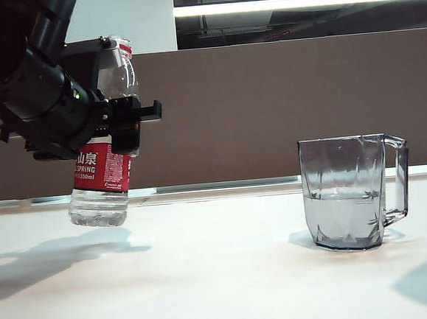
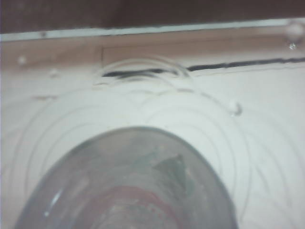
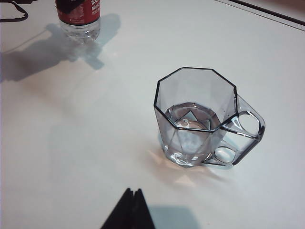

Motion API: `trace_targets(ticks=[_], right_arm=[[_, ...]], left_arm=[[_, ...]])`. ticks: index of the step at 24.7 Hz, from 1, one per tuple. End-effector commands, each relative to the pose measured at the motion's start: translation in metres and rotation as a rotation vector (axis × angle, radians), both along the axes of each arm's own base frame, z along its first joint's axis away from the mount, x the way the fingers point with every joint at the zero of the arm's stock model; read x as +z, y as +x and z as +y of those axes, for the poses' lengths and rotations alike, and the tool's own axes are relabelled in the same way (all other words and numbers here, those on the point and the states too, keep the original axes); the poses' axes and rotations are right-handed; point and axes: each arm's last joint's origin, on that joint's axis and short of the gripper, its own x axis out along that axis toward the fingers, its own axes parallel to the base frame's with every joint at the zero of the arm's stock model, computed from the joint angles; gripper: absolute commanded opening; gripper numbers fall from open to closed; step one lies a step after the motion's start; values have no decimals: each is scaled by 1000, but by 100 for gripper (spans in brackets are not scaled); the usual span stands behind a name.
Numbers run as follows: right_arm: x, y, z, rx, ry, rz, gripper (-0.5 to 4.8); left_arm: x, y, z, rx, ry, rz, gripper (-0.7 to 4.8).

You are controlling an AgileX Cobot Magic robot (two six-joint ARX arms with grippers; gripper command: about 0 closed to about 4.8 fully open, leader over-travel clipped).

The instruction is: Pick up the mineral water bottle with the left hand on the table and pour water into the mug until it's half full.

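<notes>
On table [image 1: 208,278]: one bottle [image 1: 105,186], one mug [image 1: 347,192].

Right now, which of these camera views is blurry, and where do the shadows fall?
Left wrist view: out of focus, the mineral water bottle pressed close to the lens. Exterior view: sharp, the left gripper and bottle casting a shadow on the table. Right wrist view: sharp, soft glare under the mug.
</notes>
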Motion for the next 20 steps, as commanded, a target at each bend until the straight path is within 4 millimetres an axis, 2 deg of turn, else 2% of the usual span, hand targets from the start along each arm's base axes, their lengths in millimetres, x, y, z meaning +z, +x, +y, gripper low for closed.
trace_targets(ticks=[1, 15, 20], right_arm=[[3, 0, 0, 8, 18, -10, -1], [3, 0, 0, 9, 18, -10, -1], [3, 0, 0, 8, 18, -10, -2]], left_arm=[[7, 1, -1, -2, -30, -40, 238], [12, 2, -1, 25, -34, -91, 239], [3, -4, 4, 25, -44, -108, 239]])
